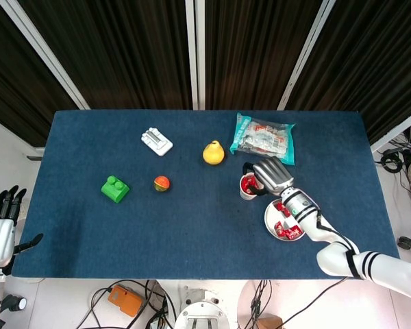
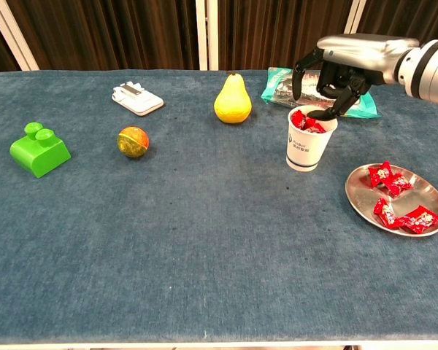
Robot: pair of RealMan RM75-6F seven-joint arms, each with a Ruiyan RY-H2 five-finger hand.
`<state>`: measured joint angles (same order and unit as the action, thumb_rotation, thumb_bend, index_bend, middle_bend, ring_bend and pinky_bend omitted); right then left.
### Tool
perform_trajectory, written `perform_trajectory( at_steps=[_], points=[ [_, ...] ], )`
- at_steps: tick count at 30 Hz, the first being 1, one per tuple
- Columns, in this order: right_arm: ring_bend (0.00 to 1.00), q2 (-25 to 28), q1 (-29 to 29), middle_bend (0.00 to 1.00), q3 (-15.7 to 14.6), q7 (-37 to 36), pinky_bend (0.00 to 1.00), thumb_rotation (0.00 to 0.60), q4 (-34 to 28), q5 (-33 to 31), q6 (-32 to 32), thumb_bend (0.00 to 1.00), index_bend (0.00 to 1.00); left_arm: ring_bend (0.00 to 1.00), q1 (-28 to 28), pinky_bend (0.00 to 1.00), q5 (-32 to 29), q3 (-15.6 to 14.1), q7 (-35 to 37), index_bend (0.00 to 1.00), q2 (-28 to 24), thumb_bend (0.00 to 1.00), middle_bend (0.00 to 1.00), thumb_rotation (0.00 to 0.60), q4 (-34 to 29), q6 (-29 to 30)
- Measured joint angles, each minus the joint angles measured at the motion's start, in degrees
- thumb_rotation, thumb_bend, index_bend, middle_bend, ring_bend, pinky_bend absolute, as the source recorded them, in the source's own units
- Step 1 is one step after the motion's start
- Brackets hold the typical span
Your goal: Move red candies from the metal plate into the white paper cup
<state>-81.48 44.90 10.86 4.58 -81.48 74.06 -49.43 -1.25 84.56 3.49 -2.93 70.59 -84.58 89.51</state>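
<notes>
The right hand (image 2: 334, 69) hovers over the one white paper cup (image 2: 309, 138), fingers spread downward and holding nothing. Four red candies (image 2: 396, 197) lie on the single metal plate (image 2: 431, 195), right of the cup; more fill the cup.

one cup (image 2: 306, 146), one plate (image 2: 431, 197), four plate candies (image 2: 398, 200), one pear (image 2: 232, 100).

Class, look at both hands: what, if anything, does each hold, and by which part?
Nothing. The right hand hangs with fingers apart over the white paper cup; candies lie in the cup. The left hand is off the table, holding nothing.
</notes>
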Motion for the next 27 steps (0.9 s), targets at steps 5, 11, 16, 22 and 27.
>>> perform_trajectory(
  at_steps=[5, 11, 16, 22, 27],
  points=[
    [0.99, 2.0, -1.7, 0.97, -0.2, 0.1, 1.0, 0.6, -1.5, 0.9, -3.5, 0.47, 0.48, 0.0, -0.1, 0.0, -0.1, 0.1, 0.3, 0.0, -0.2, 0.0, 0.0, 0.6, 0.0, -0.2],
    [0.56, 6.2, -7.2, 0.62, -0.8, 2.7, 0.68, 0.6, -4.8, 1.0, -12.3, 0.45, 0.38, 0.0, -0.6, 0.0, 0.0, 0.1, 0.9, 0.0, -0.1, 0.0, 0.0, 0.6, -0.1, -1.1],
    [0.16, 11.0, -15.4, 0.28, -3.0, 3.9, 0.23, 0.6, -8.6, 1.6, -21.9, 0.45, 0.17, 0.0, -1.0, 0.0, 0.2, -0.3, 1.3, 0.0, 0.2, 0.0, 0.0, 0.6, -0.5, -1.8],
    [0.0, 17.1, -25.0, 0.05, -8.5, 1.2, 0.0, 0.6, -12.7, 4.0, -28.9, 0.45, 0.0, 0.0, -0.4, 0.0, 0.2, -0.6, 1.3, 0.0, 0.5, 0.0, 0.0, 0.6, -1.0, -1.1],
    [0.0, 18.6, -30.8, 0.04, -11.7, -2.6, 0.0, 0.6, -13.2, 7.6, -34.1, 0.45, 0.0, 0.0, 0.9, 0.0, 0.3, -1.0, 1.0, 0.0, 0.7, 0.0, 0.0, 0.6, -1.6, 0.6]
  ],
)
